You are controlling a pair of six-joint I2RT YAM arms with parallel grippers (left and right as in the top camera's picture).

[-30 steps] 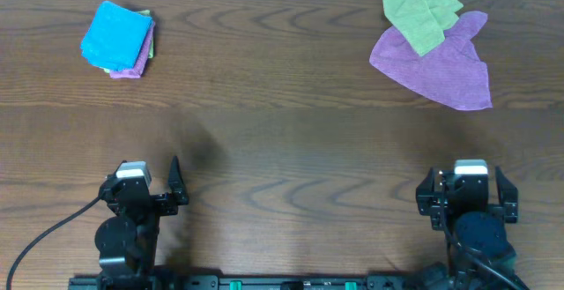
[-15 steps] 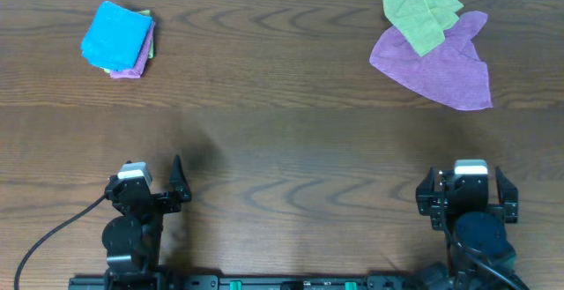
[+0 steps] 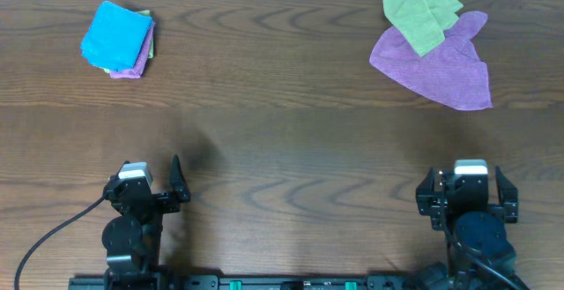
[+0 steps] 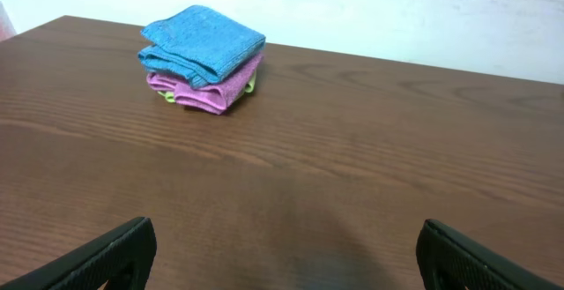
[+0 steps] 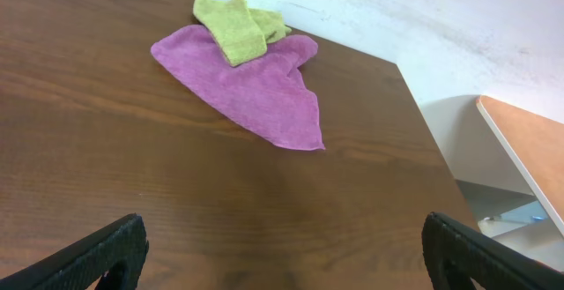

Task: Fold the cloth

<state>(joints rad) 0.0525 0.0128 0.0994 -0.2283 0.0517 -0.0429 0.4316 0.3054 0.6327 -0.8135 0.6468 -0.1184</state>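
Wood table (image 3: 291, 131) | cloth (image 3: 115, 31) far left, folded atop purple cloth (image 3: 141, 58) | left gripper (image 3: 145, 177) nearer, wide, empty | right gripper (image 3: 463, 181) wide, empty

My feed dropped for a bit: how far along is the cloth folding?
Done, it seems: the blue cloth lies folded atop a folded purple cloth. In hand: nothing; the left gripper and right gripper are open and empty, far from it. Left: perhaps the loose purple cloth and yellow-green cloth, unfolded.

Blue cloth (image 3: 115, 33) hides most of the purple cloth (image 4: 211, 92) below; green cloth (image 4: 167, 97) underneath, just a sliver showing.
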